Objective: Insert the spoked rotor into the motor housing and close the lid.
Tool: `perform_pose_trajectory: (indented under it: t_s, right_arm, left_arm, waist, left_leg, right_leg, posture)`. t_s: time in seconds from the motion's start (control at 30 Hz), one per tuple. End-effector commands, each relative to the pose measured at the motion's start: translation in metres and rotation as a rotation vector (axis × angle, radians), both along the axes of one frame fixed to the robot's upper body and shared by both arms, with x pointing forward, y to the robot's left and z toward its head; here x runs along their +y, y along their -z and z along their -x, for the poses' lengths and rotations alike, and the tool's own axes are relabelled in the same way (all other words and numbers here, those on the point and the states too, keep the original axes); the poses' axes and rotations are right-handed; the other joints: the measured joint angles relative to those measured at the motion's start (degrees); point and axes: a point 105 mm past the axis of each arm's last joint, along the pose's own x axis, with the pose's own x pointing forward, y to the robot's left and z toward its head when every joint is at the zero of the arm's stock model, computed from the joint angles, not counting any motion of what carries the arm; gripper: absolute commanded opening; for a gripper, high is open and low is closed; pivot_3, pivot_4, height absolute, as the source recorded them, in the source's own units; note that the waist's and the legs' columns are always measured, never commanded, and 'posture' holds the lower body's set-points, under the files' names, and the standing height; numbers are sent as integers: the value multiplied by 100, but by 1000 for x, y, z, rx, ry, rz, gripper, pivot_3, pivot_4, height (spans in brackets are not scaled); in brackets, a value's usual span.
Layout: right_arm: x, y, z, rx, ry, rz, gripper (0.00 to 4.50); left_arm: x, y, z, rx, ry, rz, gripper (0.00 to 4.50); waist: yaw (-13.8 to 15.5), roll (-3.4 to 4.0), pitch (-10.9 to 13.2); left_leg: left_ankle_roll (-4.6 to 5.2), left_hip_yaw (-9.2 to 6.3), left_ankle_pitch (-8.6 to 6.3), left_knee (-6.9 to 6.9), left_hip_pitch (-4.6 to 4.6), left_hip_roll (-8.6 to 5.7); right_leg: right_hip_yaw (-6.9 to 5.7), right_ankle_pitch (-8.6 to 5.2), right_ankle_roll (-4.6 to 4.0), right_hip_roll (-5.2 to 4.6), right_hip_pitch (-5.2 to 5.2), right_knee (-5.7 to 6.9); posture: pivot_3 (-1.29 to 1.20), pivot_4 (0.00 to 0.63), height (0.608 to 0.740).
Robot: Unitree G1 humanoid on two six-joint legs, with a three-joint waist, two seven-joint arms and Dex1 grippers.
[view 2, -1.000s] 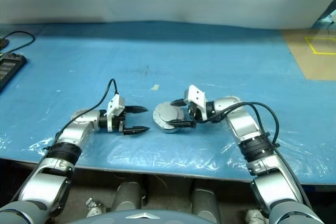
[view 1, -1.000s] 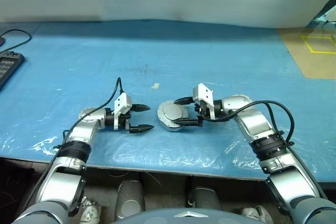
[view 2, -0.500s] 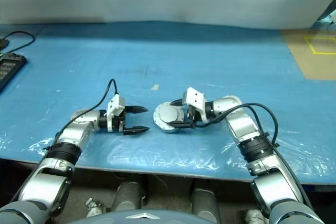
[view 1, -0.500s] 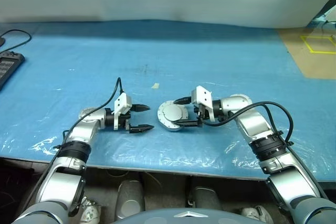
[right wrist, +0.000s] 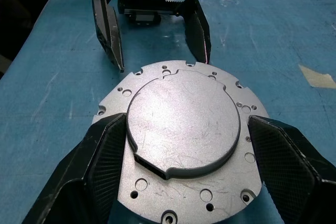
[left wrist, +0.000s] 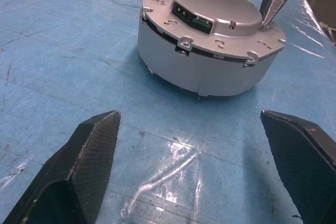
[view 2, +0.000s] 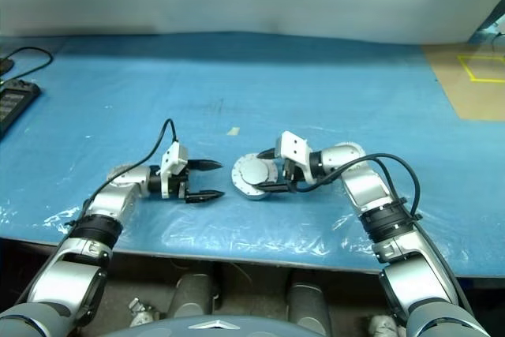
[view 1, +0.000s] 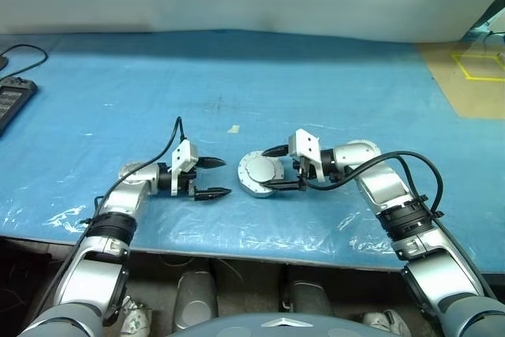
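The motor housing [left wrist: 205, 72], a round grey casing, stands on the blue table between my two grippers. The lid [right wrist: 184, 124] lies flat on top of it, smooth grey face up, with screw holes around its flange. The spoked rotor is hidden. My right gripper [view 1: 267, 170] reaches in from the right, one finger [right wrist: 105, 171] on each side of the lid's raised centre, shut on the lid. My left gripper [view 1: 225, 176] hovers a short way left of the housing, open, pointing at it, with nothing between its fingers [left wrist: 84, 161].
A small scrap of tape [view 1: 233, 129] lies behind the housing. A black device [view 1: 12, 104] with a cable sits at the far left edge. Wrinkled plastic film covers the table's front edge [view 1: 237, 252]. Brown floor with yellow tape [view 1: 473, 76] lies beyond the table's right end.
My right wrist has rolled slightly while staying on the lid. The housing and my left gripper have stayed where they were.
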Motion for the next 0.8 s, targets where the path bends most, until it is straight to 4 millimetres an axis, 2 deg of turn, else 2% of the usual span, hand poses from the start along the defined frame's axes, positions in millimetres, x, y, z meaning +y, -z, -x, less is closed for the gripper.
perform_pose_trajectory:
  t_s: [0.03,0.4,0.8]
  right_arm:
    - [-4,-3,-5,-25,15,27,3868]
    - [-8,11,-9,-42,40,96,3868]
    - [-9,15,-6,-32,37,106,3868]
  left_arm:
    - [0,-4,0,-19,3,6,4500]
    - [0,-3,1,-19,2,6,4500]
    - [-1,-5,-2,-19,-14,18,4500]
  waist:
    - [0,0,0]
    - [-6,0,0]
    - [-8,0,0]
  left_leg:
    - [0,0,0,0,0,0]
    - [1,0,-1,0,7,1]
    - [4,0,-2,0,14,2]
  right_leg:
    - [0,0,0,0,0,0]
    - [0,0,0,0,6,0]
    - [1,0,0,0,12,4]
  posture:
    - [0,150,740]
    - [0,150,740]
    - [0,150,740]
